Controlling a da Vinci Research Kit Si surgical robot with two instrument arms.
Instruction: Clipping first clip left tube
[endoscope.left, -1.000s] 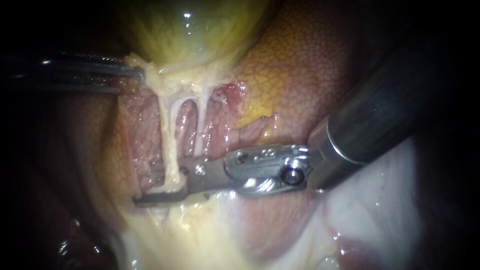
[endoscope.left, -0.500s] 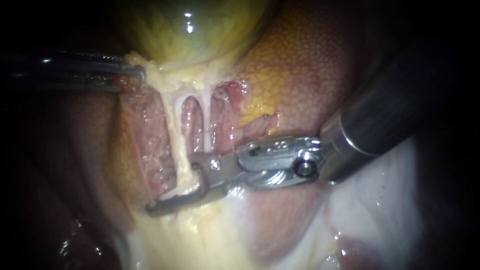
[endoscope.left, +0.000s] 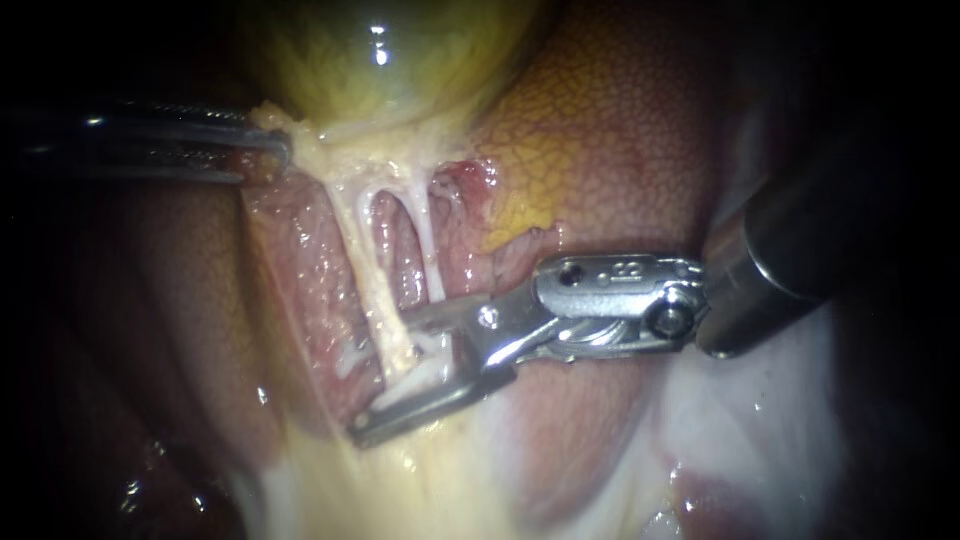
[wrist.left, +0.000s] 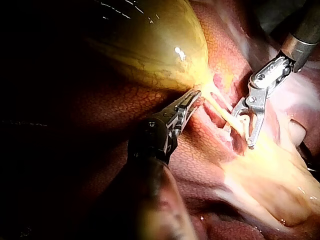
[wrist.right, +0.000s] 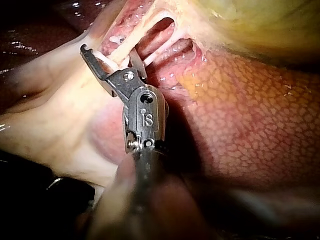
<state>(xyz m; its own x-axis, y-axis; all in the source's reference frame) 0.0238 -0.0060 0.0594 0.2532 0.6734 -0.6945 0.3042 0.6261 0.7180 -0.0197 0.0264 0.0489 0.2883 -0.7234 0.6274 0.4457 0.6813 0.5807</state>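
Observation:
The yellow-green gallbladder (endoscope.left: 380, 70) hangs at the top, with two pale tubes running down from its neck. My left instrument (endoscope.left: 280, 150) is shut on the frayed tissue at the neck, which the left wrist view also shows (wrist.left: 196, 95). My right instrument (endoscope.left: 385, 385) comes in from the right with its jaws open. The left tube (endoscope.left: 365, 270) passes between them near its lower end. The same straddling shows in the wrist views (wrist.left: 240, 132) (wrist.right: 110, 52). The right tube (endoscope.left: 425, 250) runs down behind the upper jaw. A whitish bit between the jaws cannot be identified.
Mottled red-orange liver (endoscope.left: 620, 130) lies behind and to the right of the tubes. Pale yellow fatty tissue (endoscope.left: 400, 480) spreads below the right instrument's jaws. White membrane (endoscope.left: 760, 400) lies under its shaft.
My right instrument has drawn back to the right and slightly up, its jaws now gaping wider. The left tube's lower end has swung right with it. The left instrument has held still.

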